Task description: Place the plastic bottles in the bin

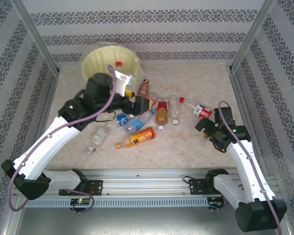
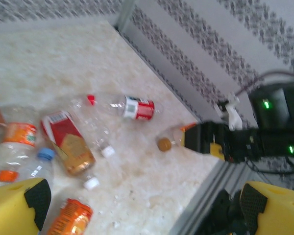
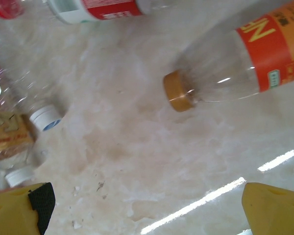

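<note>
We see both arms' jaws spread and empty, the plastic bottles [image 1: 161, 111] lying scattered on the surface [image 1: 201, 78] in front of the bin [image 1: 91, 59], a red cap [image 1: 118, 63] showing inside it.

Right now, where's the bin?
In the top view, the bin sits at the far left of the table, against the back wall, just beyond the left arm's wrist; a red cap shows inside it.

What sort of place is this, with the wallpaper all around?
Most likely a robot test booth, not a home: two robot arms bolted to a metal rail, a pale tabletop boxed in by patterned panels, and plastic bottles scattered before a yellow bin.
</note>
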Robot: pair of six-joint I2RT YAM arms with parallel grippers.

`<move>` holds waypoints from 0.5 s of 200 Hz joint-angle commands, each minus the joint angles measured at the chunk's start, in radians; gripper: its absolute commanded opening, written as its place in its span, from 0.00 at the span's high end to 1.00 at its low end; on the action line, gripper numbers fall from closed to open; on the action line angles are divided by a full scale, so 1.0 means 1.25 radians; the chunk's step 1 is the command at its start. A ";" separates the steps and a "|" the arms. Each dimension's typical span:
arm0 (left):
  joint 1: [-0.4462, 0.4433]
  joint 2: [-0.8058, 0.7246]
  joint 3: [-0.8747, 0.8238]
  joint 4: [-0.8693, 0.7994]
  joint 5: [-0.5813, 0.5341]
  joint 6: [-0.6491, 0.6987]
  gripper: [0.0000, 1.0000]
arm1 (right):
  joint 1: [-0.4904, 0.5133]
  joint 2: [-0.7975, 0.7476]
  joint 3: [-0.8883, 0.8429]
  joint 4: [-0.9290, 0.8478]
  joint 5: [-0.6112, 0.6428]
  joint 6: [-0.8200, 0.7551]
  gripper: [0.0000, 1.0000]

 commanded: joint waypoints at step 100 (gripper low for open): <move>-0.238 0.118 -0.201 0.202 -0.108 -0.024 0.00 | -0.219 0.100 -0.059 0.105 -0.061 0.009 0.02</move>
